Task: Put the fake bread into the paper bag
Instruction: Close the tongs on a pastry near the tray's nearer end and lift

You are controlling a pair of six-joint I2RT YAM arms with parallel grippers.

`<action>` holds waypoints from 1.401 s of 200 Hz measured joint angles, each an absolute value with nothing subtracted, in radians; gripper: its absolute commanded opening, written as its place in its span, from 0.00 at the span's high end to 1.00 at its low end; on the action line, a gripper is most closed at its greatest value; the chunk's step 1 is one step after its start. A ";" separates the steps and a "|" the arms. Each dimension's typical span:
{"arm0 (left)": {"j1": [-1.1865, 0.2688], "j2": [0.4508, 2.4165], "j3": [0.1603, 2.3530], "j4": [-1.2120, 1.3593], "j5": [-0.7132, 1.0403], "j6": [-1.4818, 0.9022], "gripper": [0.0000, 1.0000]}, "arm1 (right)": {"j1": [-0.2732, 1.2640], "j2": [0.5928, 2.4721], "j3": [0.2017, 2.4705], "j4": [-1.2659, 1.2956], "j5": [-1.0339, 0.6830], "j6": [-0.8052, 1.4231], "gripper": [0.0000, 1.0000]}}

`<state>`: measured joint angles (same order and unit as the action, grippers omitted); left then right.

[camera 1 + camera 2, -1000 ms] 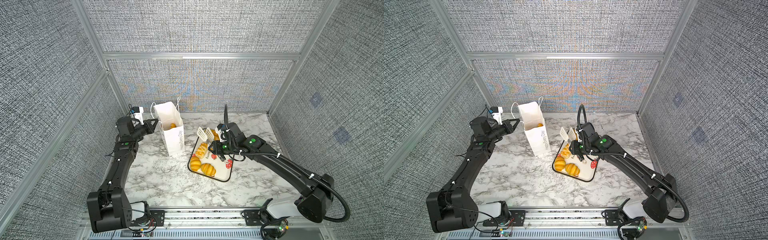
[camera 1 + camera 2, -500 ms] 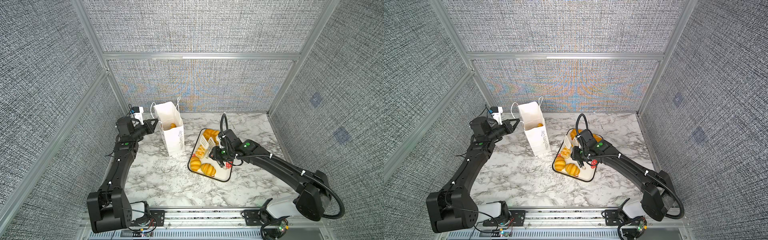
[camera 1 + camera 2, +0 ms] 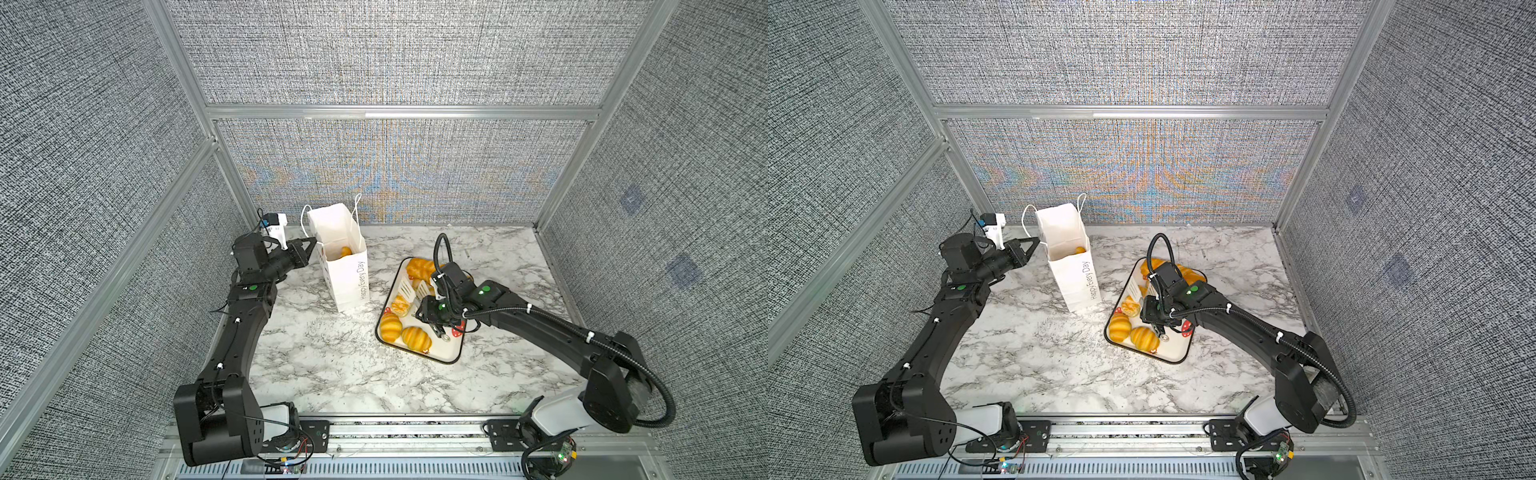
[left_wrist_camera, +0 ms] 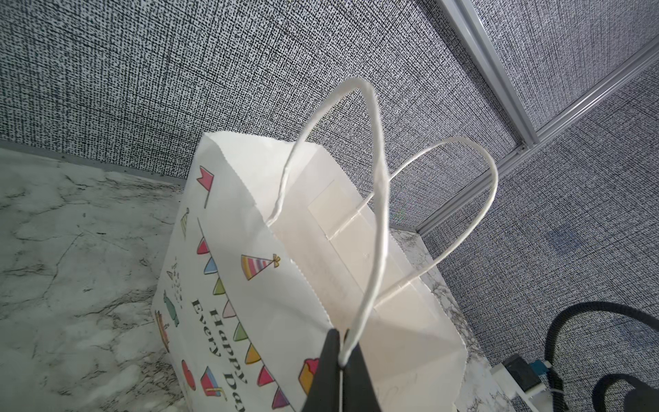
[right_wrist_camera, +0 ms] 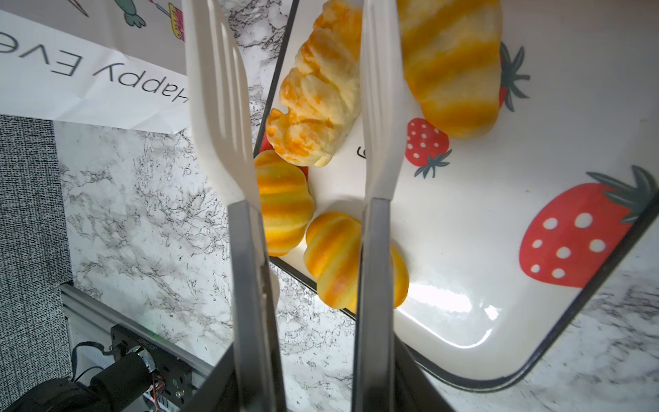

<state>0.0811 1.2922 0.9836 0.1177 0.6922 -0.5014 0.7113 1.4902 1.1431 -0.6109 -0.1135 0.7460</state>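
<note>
Quick take on the fake bread (image 5: 317,103): the pieces look glossy, golden-orange and striped, and we'd guess they're light, squishy toy stuff. That means easy to lift, but probably slippery against smooth plastic. We'd squeeze each one across its fat middle rather than by a tapered end, and gently, so it doesn't pop out sideways.

Most of it sits on the strawberry-print tray (image 5: 499,321) on the marble counter (image 3: 332,365): a flaky braided piece, two ribbed croissant-ish ones and a bigger striped loaf. One piece (image 3: 345,251) is already down inside the paper bag (image 3: 347,282).

The right end effector (image 5: 310,214) is clamped on the white tongs (image 5: 217,107), whose blades are spread with the flaky piece showing between them. We can't tell if they touch it.

The left end effector (image 4: 340,356) is pinched tight on the bag's cord handle at the rim. The bag stands upright just beside the tray, mouth open.
</note>
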 measured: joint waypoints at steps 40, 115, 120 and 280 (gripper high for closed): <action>0.081 1.292 0.984 0.118 0.696 -0.501 1.00 | 0.711 1.524 1.138 -0.595 -0.114 0.760 0.48; 0.081 1.292 0.984 0.118 0.699 -0.502 1.00 | 0.711 1.577 1.130 -0.572 -0.135 0.763 0.47; 0.081 1.292 0.984 0.118 0.699 -0.502 1.00 | 0.711 1.579 1.130 -0.569 -0.137 0.763 0.47; 0.081 1.299 0.984 0.117 0.702 -0.501 1.00 | 0.686 1.579 1.094 -0.513 -0.143 0.767 0.68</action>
<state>0.0811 1.2995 0.9836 0.1173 0.7021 -0.5014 0.6865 1.5791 1.0939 -0.5133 -0.1429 0.7670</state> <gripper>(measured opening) 0.035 0.334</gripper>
